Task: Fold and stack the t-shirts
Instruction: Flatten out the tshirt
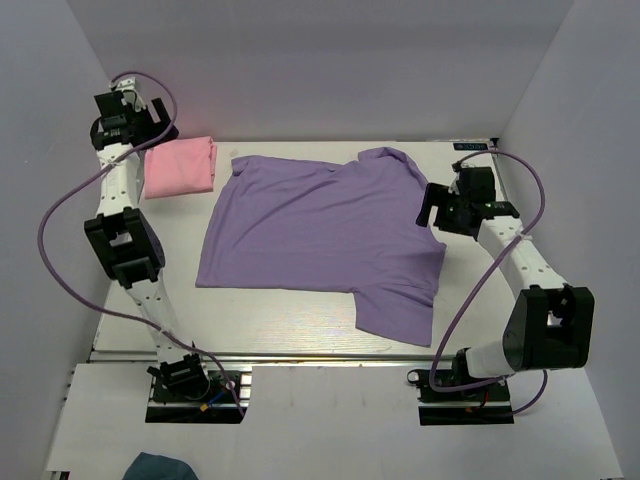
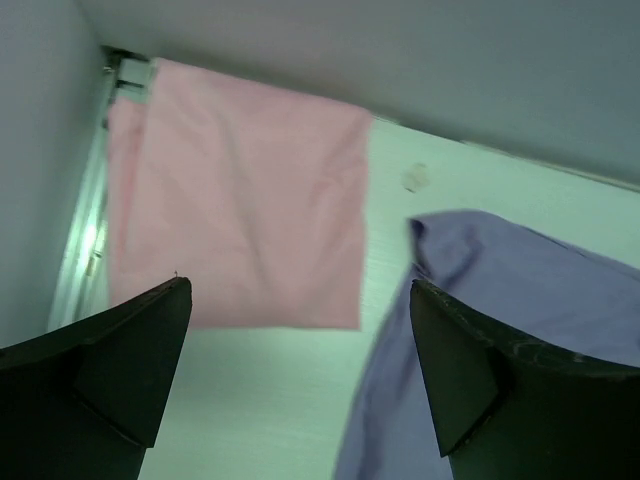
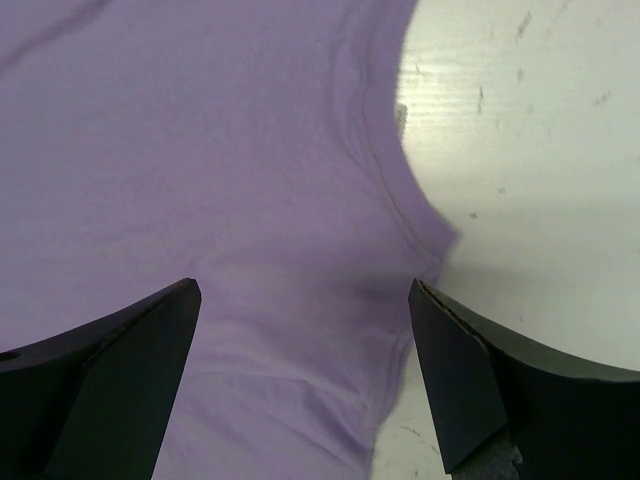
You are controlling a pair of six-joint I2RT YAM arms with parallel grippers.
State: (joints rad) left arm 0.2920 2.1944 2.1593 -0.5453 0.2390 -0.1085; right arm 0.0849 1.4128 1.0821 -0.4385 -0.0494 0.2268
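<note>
Status: lavender t-shirt [image 1: 320,235] lies spread flat mid-tabletop [image 1: 290,322], lightly wrinkled, neck opening on its right edge. The pink t-shirt [image 1: 180,167] is folded into a rectangle, near the lavender one's far-left corner with a small gap between them. The left tool [image 2: 300,290] is released with jaws wide, over the pink shirt, gripping nothing. The right tool [image 3: 305,288] is also released with jaws wide, over the lavender shirt just inside its neckline, gripping nothing.
</note>
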